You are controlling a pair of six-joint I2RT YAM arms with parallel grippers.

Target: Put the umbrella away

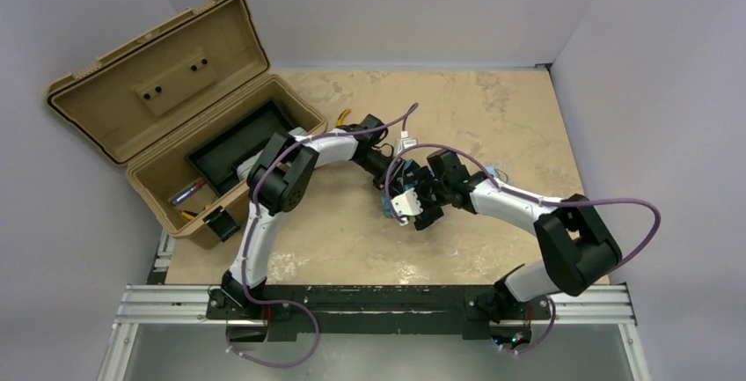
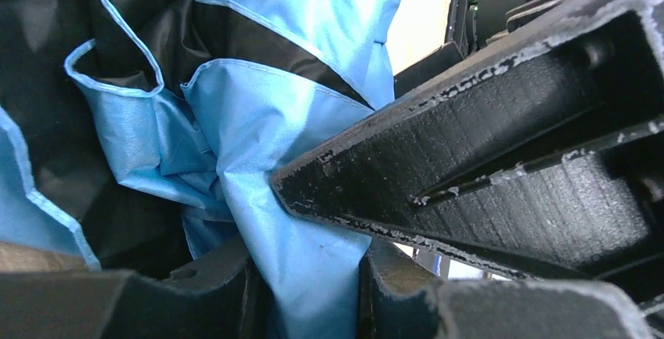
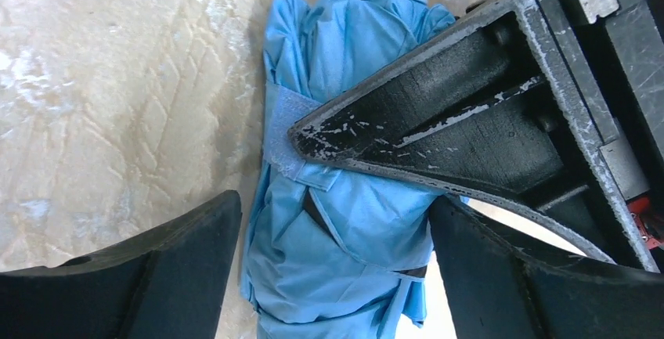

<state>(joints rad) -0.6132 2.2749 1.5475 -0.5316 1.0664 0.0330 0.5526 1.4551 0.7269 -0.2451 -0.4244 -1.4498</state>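
Note:
The umbrella (image 3: 344, 229) is a light-blue folded bundle with a strap round it, lying on the tan table. In the top view only a sliver of its blue (image 1: 387, 203) shows under the two grippers, which meet over it at the table's middle. My left gripper (image 2: 313, 292) is shut on a fold of the umbrella's fabric (image 2: 258, 120); it also shows in the top view (image 1: 393, 179). My right gripper (image 3: 337, 276) is open and straddles the bundle: the right finger touches the fabric, the left one stands just clear. It also shows in the top view (image 1: 413, 207).
An open tan toolbox (image 1: 145, 179) stands at the back left, its lid (image 1: 158, 73) tipped back, a black tray (image 1: 233, 148) and small items inside. The left arm's elbow (image 1: 286, 174) hangs by the box's right end. Grey walls close the table in.

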